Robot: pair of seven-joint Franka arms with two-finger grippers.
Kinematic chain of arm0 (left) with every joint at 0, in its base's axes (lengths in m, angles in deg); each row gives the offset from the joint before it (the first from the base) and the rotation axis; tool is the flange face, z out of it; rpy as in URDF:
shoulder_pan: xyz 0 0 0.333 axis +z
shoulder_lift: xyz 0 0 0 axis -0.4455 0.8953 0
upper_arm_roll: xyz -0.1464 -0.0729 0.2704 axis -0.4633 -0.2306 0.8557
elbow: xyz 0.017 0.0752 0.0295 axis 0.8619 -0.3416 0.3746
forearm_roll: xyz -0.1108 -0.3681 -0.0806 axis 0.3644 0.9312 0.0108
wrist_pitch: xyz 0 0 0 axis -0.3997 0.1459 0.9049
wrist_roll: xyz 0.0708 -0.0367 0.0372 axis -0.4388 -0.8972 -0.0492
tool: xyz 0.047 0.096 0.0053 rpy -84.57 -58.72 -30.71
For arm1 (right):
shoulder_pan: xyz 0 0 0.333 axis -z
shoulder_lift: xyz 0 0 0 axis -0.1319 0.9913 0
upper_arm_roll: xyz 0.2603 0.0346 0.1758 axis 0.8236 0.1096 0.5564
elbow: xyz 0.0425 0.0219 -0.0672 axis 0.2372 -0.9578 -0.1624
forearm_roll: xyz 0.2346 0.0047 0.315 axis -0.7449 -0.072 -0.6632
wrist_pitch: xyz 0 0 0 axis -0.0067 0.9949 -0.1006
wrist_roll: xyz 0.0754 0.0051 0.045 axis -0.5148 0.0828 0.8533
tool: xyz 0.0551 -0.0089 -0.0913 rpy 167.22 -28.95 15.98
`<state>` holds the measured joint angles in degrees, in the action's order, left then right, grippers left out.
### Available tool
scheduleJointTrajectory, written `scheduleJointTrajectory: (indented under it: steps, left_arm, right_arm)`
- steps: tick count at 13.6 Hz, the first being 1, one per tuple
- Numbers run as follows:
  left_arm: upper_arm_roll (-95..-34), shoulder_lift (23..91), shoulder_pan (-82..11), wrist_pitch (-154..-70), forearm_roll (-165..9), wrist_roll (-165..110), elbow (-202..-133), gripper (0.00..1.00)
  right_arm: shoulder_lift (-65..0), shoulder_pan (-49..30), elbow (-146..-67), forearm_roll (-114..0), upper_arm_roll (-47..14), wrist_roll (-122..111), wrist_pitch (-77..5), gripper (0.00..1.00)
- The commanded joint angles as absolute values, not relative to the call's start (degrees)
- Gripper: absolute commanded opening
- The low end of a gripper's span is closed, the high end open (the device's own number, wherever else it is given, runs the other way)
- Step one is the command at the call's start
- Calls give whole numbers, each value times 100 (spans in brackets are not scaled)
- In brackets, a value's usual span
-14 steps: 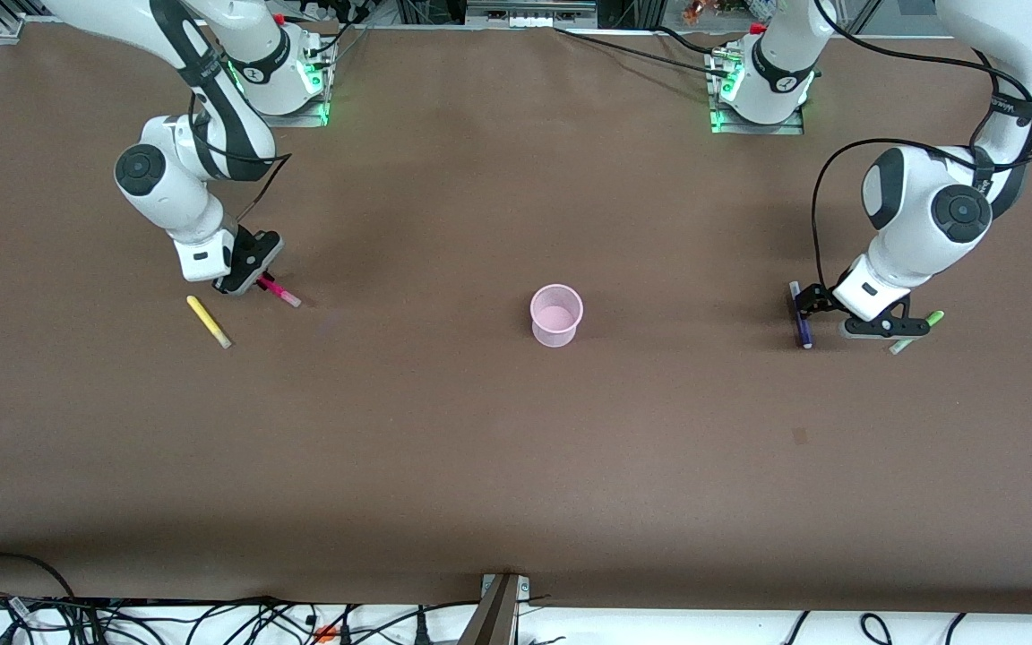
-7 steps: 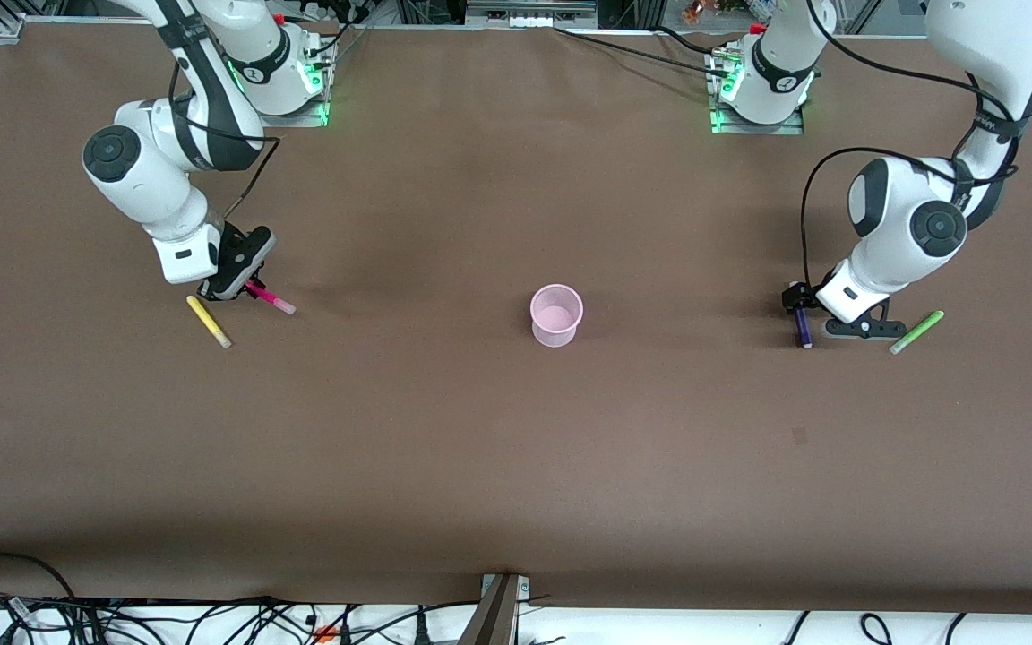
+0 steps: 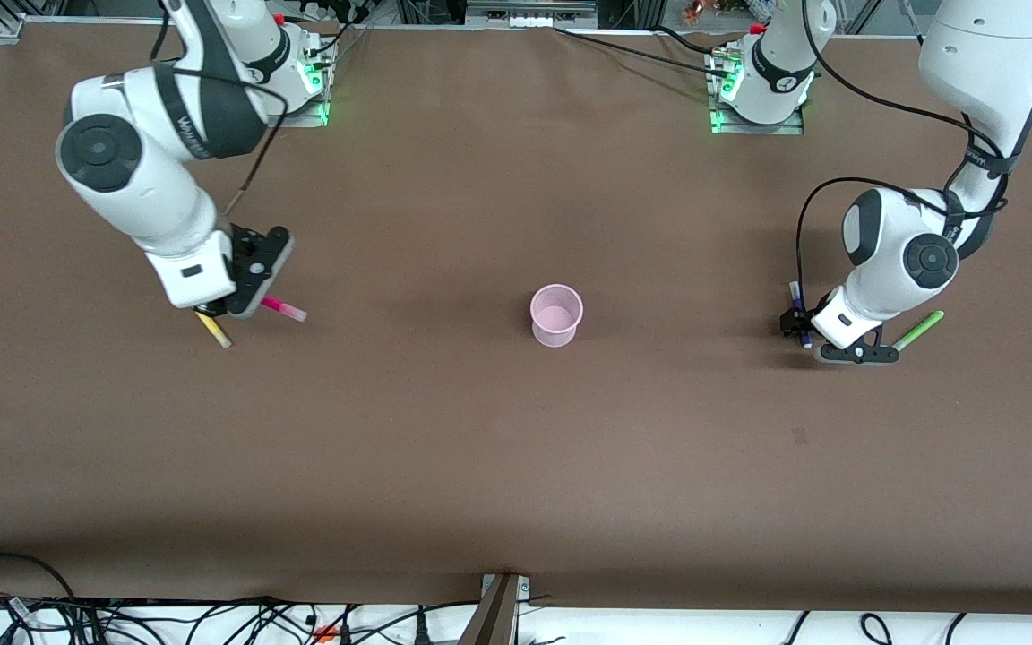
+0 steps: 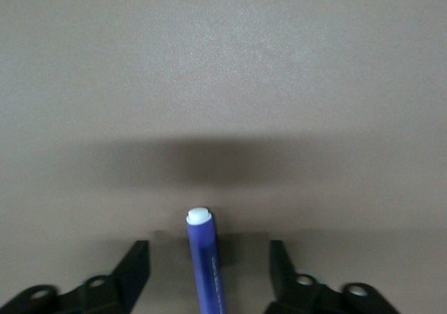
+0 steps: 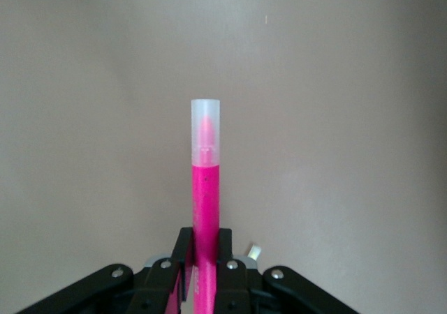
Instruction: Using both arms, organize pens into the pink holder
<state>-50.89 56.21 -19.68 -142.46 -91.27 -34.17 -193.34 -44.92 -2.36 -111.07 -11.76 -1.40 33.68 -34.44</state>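
My right gripper (image 3: pixel 243 309) is shut on the magenta pen (image 3: pixel 283 310) and holds it well above the table; in the right wrist view the pen (image 5: pixel 206 188) sticks out from between the shut fingers (image 5: pixel 183 255). The yellow pen (image 3: pixel 216 331) lies partly hidden under that gripper. My left gripper (image 3: pixel 798 324) is low over the dark purple pen (image 3: pixel 795 294). Its open fingers (image 4: pixel 136 268) stand either side of the pen (image 4: pixel 207 258) without touching it. The light green pen (image 3: pixel 919 330) lies beside the left hand. The pink holder (image 3: pixel 556 313) stands upright mid-table.
The brown table (image 3: pixel 516 448) carries only the holder and pens. The two arm bases (image 3: pixel 753 90) stand along the edge farthest from the front camera. Cables (image 3: pixel 211 618) lie past the edge nearest the front camera.
My right gripper has risen with the magenta pen in it. My left gripper has moved down to straddle the purple pen.
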Motion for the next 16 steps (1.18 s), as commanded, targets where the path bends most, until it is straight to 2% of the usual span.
scheduleJointTrajectory:
  steps: [1, 4, 5, 8, 10, 13, 16]
  left_arm:
    - [-5086, 5779, -1908, -14221, -9210, -3476, -19168, 53]
    - [-5086, 5832, -1907, -14222, -9210, -3476, -19168, 42]
    - [-5086, 5832, -1907, -14222, -9210, -3476, -19168, 35]
    - [-5086, 5832, -1916, -14213, -9210, -3476, -19168, 0]
    - [-5086, 5832, -1916, -14213, -9210, -3467, -19168, 0]
    - [-5086, 5771, -1916, -14204, -9210, -3459, -19168, 0]
    - [-5086, 5604, -1916, -13907, -9192, -3441, -19037, 0]
  right_arm:
    - [-3696, -1049, -9925, -857, -177, 2539, -2968, 0]
    - [-2845, -1876, -8792, -803, -186, 1353, -2721, 0]
    - [-2598, -2122, -8449, -725, -212, 1018, -2686, 0]
    - [-1851, -2659, -7553, -505, -230, 173, -2730, 0]
    - [-1490, -2810, -7138, -303, -222, 14, -2791, 0]
    - [-1313, -3117, -7101, -14, -230, -101, -3142, 0]
    - [-1155, -3547, -7127, 750, -222, -40, -3047, 0]
